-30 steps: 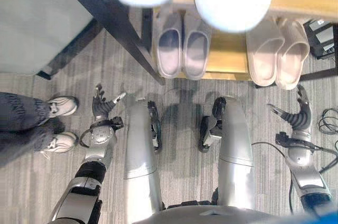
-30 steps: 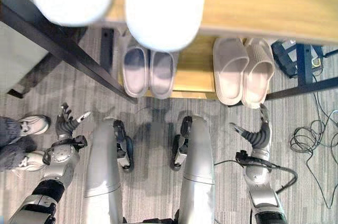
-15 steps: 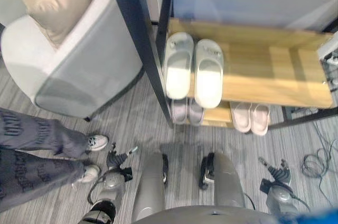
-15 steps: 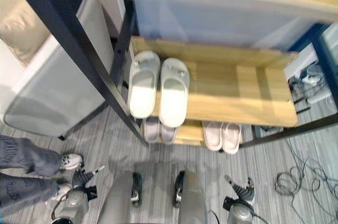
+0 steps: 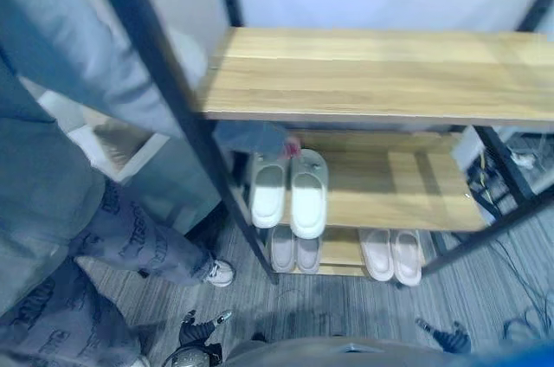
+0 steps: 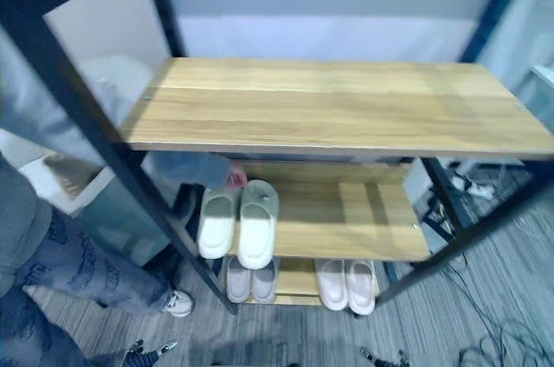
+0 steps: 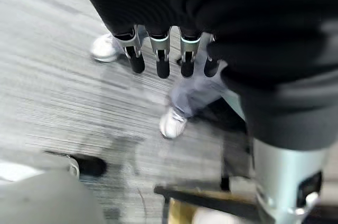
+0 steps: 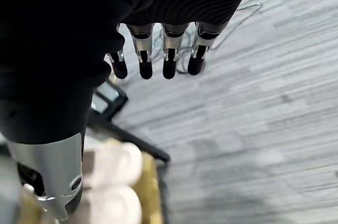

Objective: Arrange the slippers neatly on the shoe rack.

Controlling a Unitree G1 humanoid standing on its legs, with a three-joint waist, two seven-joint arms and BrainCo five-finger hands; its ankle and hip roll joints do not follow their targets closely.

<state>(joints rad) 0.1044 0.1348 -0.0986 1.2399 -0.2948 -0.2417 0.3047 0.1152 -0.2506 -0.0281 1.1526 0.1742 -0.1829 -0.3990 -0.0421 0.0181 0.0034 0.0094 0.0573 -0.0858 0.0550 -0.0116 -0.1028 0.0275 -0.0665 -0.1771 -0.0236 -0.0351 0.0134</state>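
A wooden shoe rack (image 5: 372,73) with a black frame stands in front of me. A white pair of slippers (image 5: 290,189) lies on its middle shelf (image 5: 389,194). On the bottom shelf a lilac pair (image 5: 294,250) lies to the left of a beige pair (image 5: 391,254). The top shelf holds nothing. My left hand (image 5: 197,328) hangs low over the floor before the rack, open and holding nothing, its fingers (image 7: 158,55) straight. My right hand (image 5: 446,337) hangs low on the other side, open too, with straight fingers (image 8: 158,60) over the carpet near the beige slippers (image 8: 113,182).
A person stands close on my left in patterned trousers (image 5: 130,237) and white shoes (image 7: 171,123). Their sleeve (image 5: 251,138) reaches under the top shelf, with the hand (image 5: 293,146) by the white slippers. A pale armchair (image 6: 112,211) stands left of the rack.
The camera has risen and tilted up, so the whole rack now shows. A person's arm has come in to the middle shelf. Both my hands stay low and open.
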